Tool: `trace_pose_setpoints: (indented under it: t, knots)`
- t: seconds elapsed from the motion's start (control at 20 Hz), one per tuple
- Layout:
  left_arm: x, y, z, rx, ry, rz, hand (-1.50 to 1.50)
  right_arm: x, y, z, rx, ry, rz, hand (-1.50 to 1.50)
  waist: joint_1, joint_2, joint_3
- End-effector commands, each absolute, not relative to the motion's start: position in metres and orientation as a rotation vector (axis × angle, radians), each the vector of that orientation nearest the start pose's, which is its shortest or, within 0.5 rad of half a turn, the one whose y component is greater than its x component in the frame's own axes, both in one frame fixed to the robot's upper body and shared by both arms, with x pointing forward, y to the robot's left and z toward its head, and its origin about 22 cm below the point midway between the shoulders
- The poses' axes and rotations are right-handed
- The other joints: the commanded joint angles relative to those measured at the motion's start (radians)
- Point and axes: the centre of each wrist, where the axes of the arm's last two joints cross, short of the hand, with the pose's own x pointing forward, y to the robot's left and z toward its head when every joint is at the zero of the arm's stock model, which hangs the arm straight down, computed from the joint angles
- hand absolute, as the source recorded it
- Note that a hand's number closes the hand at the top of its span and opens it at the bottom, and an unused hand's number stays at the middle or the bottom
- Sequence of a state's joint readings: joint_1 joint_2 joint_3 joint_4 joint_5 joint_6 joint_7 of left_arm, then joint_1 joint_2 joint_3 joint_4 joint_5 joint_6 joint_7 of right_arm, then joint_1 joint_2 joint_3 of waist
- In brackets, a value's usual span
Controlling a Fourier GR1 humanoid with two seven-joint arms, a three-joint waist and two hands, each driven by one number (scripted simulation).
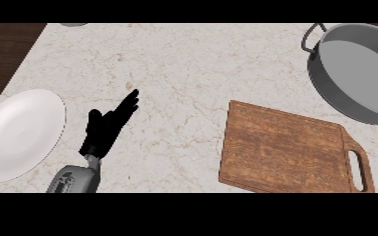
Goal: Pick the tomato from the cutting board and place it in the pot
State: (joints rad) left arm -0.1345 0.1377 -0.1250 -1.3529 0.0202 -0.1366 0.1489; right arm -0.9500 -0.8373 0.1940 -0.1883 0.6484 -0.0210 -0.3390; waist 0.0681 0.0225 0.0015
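The surface (184,65) is pale marble with fine beige veining, smooth and matte, and a strip of dark wood shows past its edge at ten o'clock. At four o'clock lies the cutting board (284,152), a rectangle of reddish-brown wood with visible grain, rounded corners and a slotted handle cut through its right end; its top is bare, and the tomato shows nowhere in the head view. At two o'clock, partly cut by the right edge, sits the pot (347,75), round, grey metal with a dull sheen, a looped wire handle at its upper left rim; the part of its inside that shows holds nothing. At nine o'clock a white plate (26,132), glossy and oval-looking from this angle, rests on the marble with nothing on it. Just right of the plate, at seven to eight o'clock, the left hand (103,127) rises from a grey forearm, black, its fingers straight and released, pointing toward one o'clock and holding nothing. A small grey sliver sits at the top edge near eleven o'clock, too cropped to identify.
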Motion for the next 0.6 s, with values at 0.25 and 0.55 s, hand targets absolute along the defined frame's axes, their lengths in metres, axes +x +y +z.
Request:
trace_pose_setpoints:
  t: [0.25,0.55]
  knots:
    - [0.269,0.218,-0.025,-0.093,-1.3,-0.347,0.0,0.406,-0.426,0.114,-0.926,-0.694,1.07,-1.5,-0.006,-0.001,0.001]
    - [0.274,0.228,-0.02,-0.088,-1.297,-0.315,0.0,0.408,-0.42,0.11,-0.788,-1.246,0.696,-1.5,-0.029,-0.002,0.005]
